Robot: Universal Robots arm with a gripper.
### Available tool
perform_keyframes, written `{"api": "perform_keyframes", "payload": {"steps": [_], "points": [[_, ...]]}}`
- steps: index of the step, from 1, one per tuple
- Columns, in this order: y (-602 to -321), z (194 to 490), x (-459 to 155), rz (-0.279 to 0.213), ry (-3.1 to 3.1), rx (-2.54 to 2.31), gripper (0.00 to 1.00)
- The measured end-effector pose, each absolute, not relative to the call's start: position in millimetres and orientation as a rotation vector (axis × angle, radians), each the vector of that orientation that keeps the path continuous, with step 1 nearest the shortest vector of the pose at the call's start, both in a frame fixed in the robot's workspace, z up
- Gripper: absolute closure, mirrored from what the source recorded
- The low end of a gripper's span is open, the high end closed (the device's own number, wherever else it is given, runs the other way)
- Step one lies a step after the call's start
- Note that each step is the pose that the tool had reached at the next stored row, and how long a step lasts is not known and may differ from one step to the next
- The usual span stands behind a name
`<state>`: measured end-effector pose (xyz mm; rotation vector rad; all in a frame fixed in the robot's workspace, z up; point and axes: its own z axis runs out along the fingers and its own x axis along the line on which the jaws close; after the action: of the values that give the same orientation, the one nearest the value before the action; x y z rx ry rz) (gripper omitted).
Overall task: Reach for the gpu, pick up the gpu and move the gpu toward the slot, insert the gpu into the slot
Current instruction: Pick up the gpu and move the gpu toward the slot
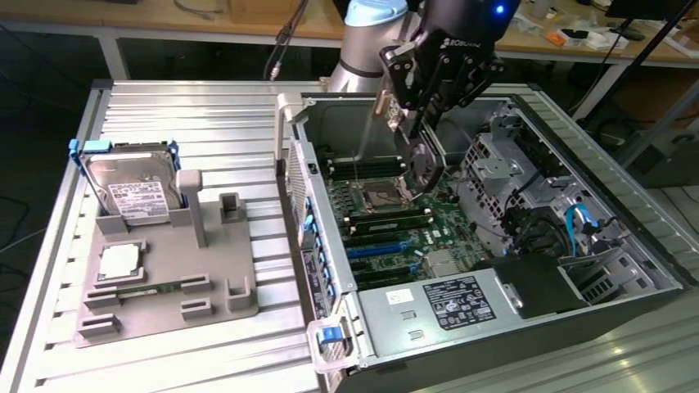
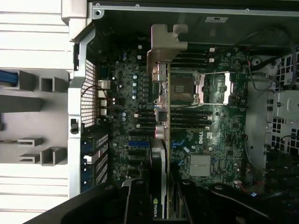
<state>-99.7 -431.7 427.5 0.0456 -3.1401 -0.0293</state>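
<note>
The arm (image 1: pixel 366 49) was pointed down into the open computer case (image 1: pixel 293 164). The gpu (image 1: pixel 426 172) was gripped tight between the jaws of the gripper (image 1: pixel 421 131) (card standing on edge), hung below them, just over the motherboard (image 1: pixel 404 237).

A ribbed metal worktop (image 1: pixel 175 115) stood before a long wooden bench (image 1: pixel 229 20) strewn with cables (image 1: pixel 196 8); dark floor (image 1: pixel 679 214) lay beside it.
</note>
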Motion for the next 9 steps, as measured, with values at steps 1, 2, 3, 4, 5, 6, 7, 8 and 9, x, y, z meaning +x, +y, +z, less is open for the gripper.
{"api": "perform_keyframes", "payload": {"steps": [1, 2, 3, 4, 5, 6, 7, 8, 9], "points": [[-432, 427, -98, -0.029, -3.14, 0.046, 0.73], [-432, 428, -96, -0.029, -3.14, 0.046, 0.73], [-432, 428, -95, -0.029, -3.14, 0.046, 0.73], [-432, 428, -93, -0.029, -3.14, 0.046, 0.73], [-432, 428, -91, -0.029, -3.14, 0.046, 0.73], [-432, 428, -90, -0.029, -3.14, 0.046, 0.73], [-432, 428, -88, -0.029, -3.14, 0.046, 0.73], [-432, 428, -87, -0.029, -3.14, 0.046, 0.73], [-432, 428, -87, -0.03, -3.14, 0.046, 0.73]]}}
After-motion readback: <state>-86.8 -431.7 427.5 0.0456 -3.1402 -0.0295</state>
